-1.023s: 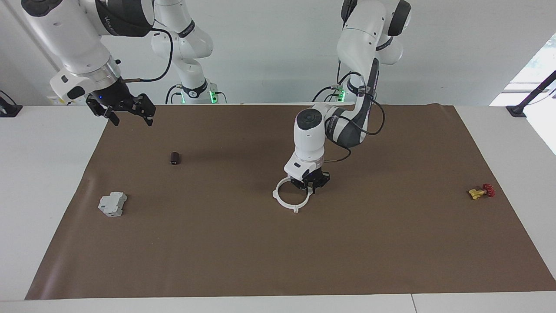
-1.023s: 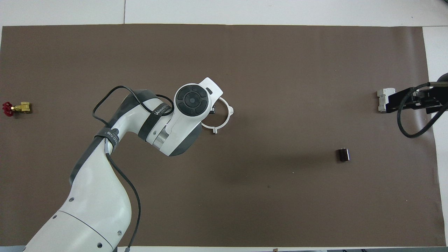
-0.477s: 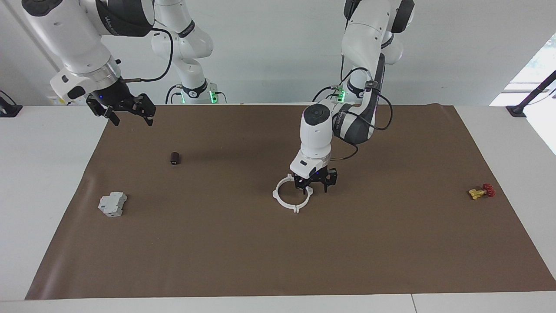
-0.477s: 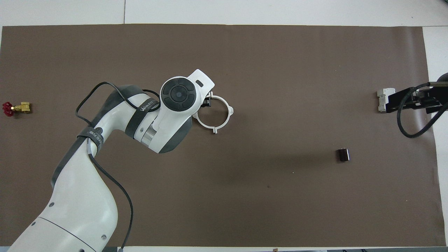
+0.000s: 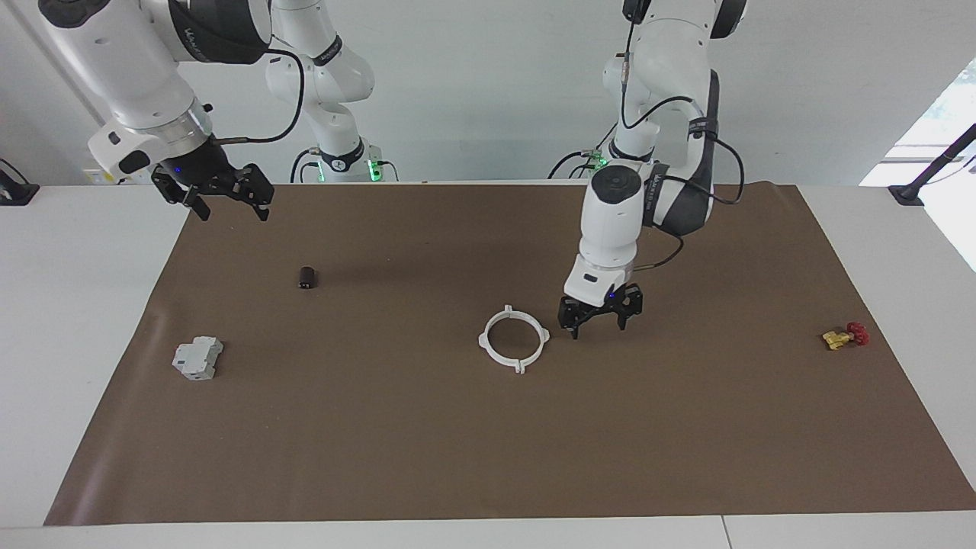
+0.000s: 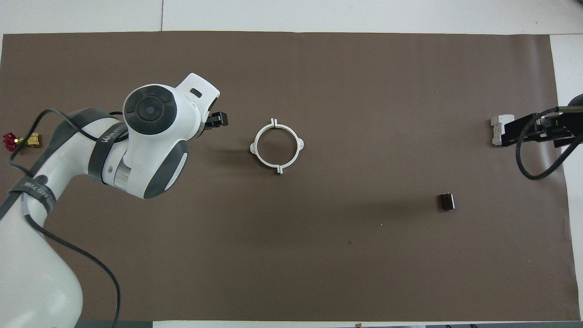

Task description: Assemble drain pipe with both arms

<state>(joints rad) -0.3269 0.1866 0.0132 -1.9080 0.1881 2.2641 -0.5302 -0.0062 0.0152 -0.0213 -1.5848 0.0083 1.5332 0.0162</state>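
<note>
Drain pipe (image 5: 514, 339) (image 6: 277, 146) is seen as one closed white tabbed ring, lying flat on the brown mat (image 5: 488, 442) (image 6: 291, 255) near the centre of the facing view and just above centre in the overhead view. Nothing is touching it.

Left hand (image 5: 599, 316) (image 6: 217, 120) is shown just beside the ring, toward the left arm's end of the bench, low over bare mat, with fingers spread apart and nothing held between them. In the overhead view only its black tip is seen past the white wrist, at upper left of centre.

Right hand (image 5: 226, 200) (image 6: 530, 132) is found at the upper left of the facing view, raised over the mat's edge, fingers apart and empty; the right arm is waiting. In the overhead view it is placed at the right edge, partly covering the grey block (image 5: 197, 358) (image 6: 497, 130).

Small dark cylinder (image 5: 306, 277) (image 6: 446, 201) is noted on the mat, nearer to the robots than the grey block. Yellow-and-red valve piece (image 5: 844, 335) (image 6: 19, 140) is seen at the left arm's end of the mat, well apart from the ring. White bench (image 5: 76, 320) (image 6: 319, 13) is visible around the mat.
</note>
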